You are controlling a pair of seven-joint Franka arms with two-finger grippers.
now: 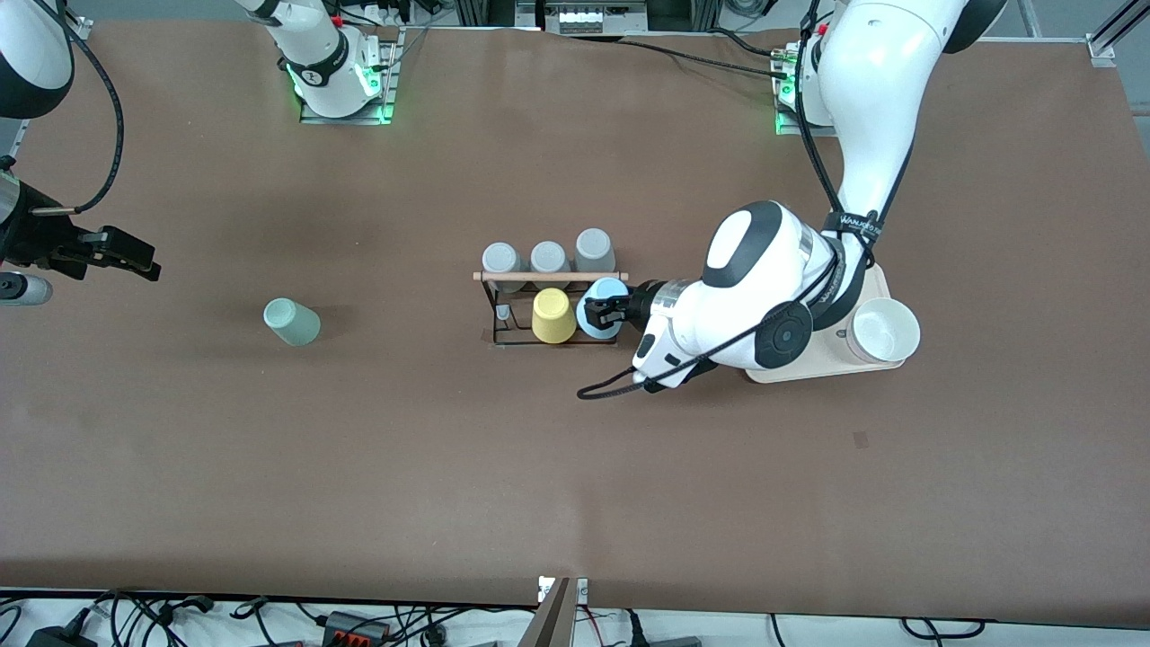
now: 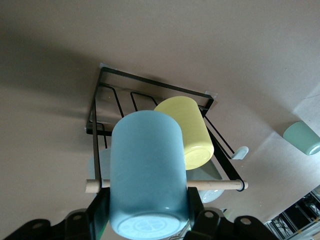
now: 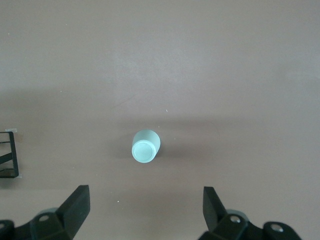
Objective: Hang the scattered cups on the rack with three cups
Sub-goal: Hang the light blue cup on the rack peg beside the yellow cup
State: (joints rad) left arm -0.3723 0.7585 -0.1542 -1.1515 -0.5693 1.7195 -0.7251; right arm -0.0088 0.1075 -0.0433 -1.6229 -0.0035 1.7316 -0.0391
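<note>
Left end effector (image 1: 600, 313) is clamped on the light blue cup (image 1: 605, 306), holding it over the rack (image 1: 550, 310) at the end toward the left arm, right beside the yellow cup (image 1: 553, 315) already on a peg. Three grey cups (image 1: 549, 258) sit along the rack's side farther from the front camera, past the wooden rod (image 1: 550, 277).

Step in hand, as I judge it: seating the blue cup on a free peg. To do it well: keep the mouth facing down and centred over the peg, lower straight, avoid nudging the yellow cup or catching the rod, and release only once the cup rests on its own.

Right end effector (image 3: 145, 210) hangs with jaws spread wide and empty, over the table at the right arm's end; this arm waits. The sage green cup (image 1: 292, 322) stands upside down on the table, well apart from the rack, not yet hung.

View differences: the left wrist view shows the blue cup's base (image 2: 146, 228) between the fingers and the cup crossing the rod, which the front view hides under the arm. The right wrist view shows the green cup (image 3: 145, 146) between its open jaws. Only the front view shows the white bowl (image 1: 884, 330) on the cream tray (image 1: 813, 367).
</note>
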